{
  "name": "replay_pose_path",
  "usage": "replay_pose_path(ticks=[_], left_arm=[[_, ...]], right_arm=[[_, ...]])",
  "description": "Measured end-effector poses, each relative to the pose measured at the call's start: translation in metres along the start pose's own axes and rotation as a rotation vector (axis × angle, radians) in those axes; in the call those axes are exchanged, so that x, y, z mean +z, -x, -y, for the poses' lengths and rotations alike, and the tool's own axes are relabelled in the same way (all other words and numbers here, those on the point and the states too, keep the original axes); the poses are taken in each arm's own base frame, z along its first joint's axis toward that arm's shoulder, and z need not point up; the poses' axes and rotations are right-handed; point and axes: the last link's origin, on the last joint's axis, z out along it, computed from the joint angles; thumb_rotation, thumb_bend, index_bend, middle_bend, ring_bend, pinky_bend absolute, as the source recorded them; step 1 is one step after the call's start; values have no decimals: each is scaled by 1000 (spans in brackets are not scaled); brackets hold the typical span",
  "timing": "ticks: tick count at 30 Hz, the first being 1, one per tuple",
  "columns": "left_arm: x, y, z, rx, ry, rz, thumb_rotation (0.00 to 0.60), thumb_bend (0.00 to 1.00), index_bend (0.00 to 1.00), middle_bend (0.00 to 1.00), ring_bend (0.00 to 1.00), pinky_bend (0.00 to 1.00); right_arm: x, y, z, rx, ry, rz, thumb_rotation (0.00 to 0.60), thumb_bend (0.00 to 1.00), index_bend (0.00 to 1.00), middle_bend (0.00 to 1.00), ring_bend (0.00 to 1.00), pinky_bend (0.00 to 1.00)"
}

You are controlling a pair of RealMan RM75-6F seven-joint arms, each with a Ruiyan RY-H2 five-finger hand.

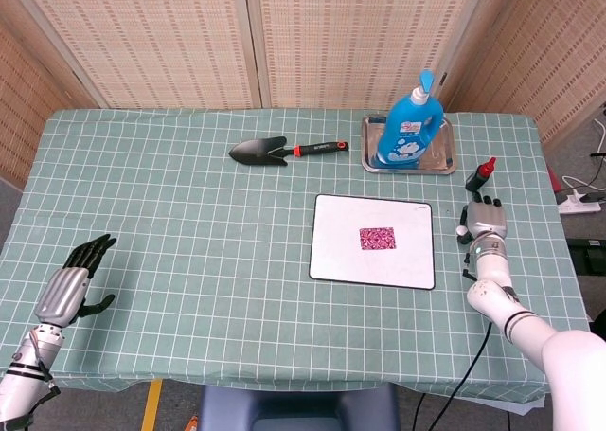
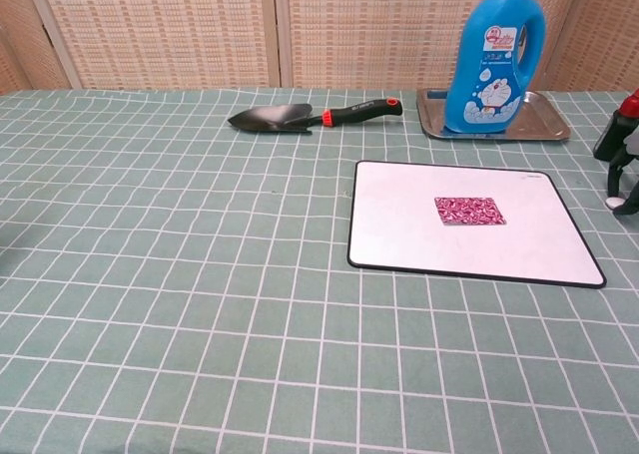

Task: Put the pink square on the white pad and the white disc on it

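The pink square (image 1: 377,238) (image 2: 469,211) lies flat near the middle of the white pad (image 1: 341,260) (image 2: 399,225). The small white disc (image 1: 461,230) (image 2: 612,203) sits on the cloth just right of the pad. My right hand (image 1: 485,221) (image 2: 623,190) is beside it, fingers curled down around it; the frames do not show whether it is gripped. My left hand (image 1: 76,281) rests at the front left of the table, fingers apart and empty, seen only in the head view.
A small black bottle with a red cap (image 1: 481,173) stands just beyond my right hand. A blue detergent bottle (image 1: 411,126) stands on a metal tray (image 1: 443,161) behind the pad. A black trowel (image 1: 284,151) lies at the back centre.
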Motion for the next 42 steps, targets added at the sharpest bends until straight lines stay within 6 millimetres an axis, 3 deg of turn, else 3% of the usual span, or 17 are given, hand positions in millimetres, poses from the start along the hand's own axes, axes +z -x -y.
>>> replay_pose_path(ticks=[11,17,23,36,42], left_arm=[[1,1,0,2,-2,7,600,234,0,0,0,0],[1,0,1,-1,-6,1,600,233,0,0,0,0],[-1,-3,1,-6,-2,-16,600,233,0,0,0,0],[-7,-14,6,-33,-14,-54,600,234,0,0,0,0],[-7,-15,6,-39,-13,-54,600,233,0,0,0,0]], right_arm=[[-4,-6,7,26,-39,-18,600,318,523,0,0,0],[-13,-10,21,32,-111,-40,600,319,533,0,0,0],[-29,-12,45,28,-190,-70,600,320,539,0,0,0],[-78,2,124,-78,-381,-118,600,321,545,0,0,0],[-80,8,132,-91,-382,-110,600,321,545,0,0,0]])
